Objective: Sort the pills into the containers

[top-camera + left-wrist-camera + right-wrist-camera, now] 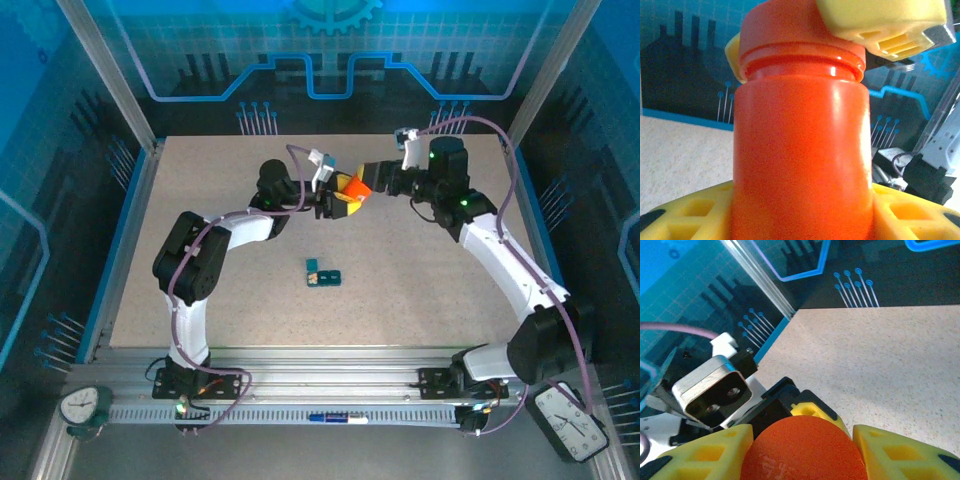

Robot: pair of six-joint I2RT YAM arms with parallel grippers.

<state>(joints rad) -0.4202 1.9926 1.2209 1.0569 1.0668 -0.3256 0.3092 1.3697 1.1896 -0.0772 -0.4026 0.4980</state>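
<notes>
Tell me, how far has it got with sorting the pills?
Barely started. Done: nothing that shows; the teal containers lie on the table, too small here to see inside. In hand: the left gripper holds the orange bottle in the air while the right gripper clamps its lid, which is still on. Left: getting the lid off, tipping pills out and dividing them among the cells.

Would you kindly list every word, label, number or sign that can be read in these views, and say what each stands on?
No text can be read anywhere.
On the left clock: dial marks too small to read.
On the right clock: dial marks too small to read.
On the orange bottle: no label; faint raised marks on its cap, too blurred to read.
On the containers: no lettering visible.
</notes>
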